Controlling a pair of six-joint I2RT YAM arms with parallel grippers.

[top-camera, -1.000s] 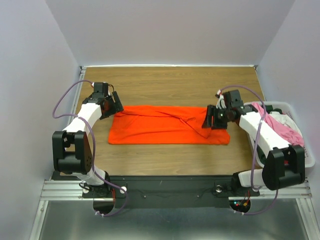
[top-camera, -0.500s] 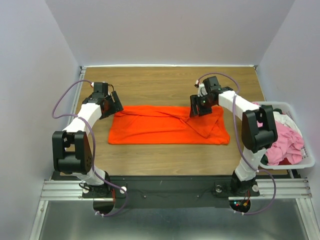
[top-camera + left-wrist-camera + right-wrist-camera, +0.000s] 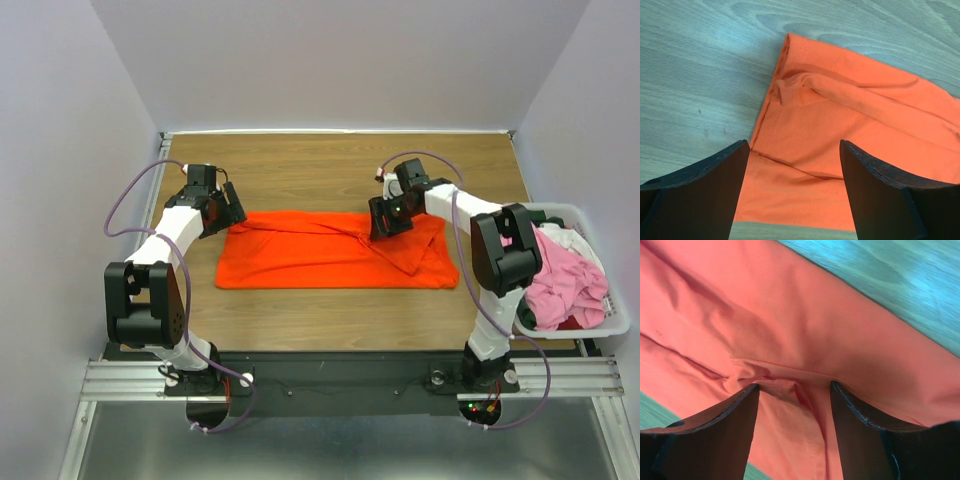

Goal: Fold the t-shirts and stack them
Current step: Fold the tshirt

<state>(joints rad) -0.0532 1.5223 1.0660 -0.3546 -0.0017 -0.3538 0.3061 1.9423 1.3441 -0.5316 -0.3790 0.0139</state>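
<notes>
One bright orange t-shirt lies flat as a long band across the middle of the table. My left gripper hovers open over its far left corner; the left wrist view shows that hemmed corner between and beyond the spread fingers. My right gripper sits on the shirt's far edge, right of the middle. In the right wrist view its jaws stand apart, tips pressed down on the orange cloth, with a small raised fold between them. More t-shirts, pink and white, lie heaped in a bin.
A white plastic bin stands at the table's right edge, beside the right arm's base. Bare wooden tabletop lies behind the shirt, and a strip of it in front. Grey walls close in the left, back and right sides.
The right arm has swung left, carrying its gripper from the shirt's right end along the far edge toward the middle. The left gripper and the shirt's outline have stayed put.
</notes>
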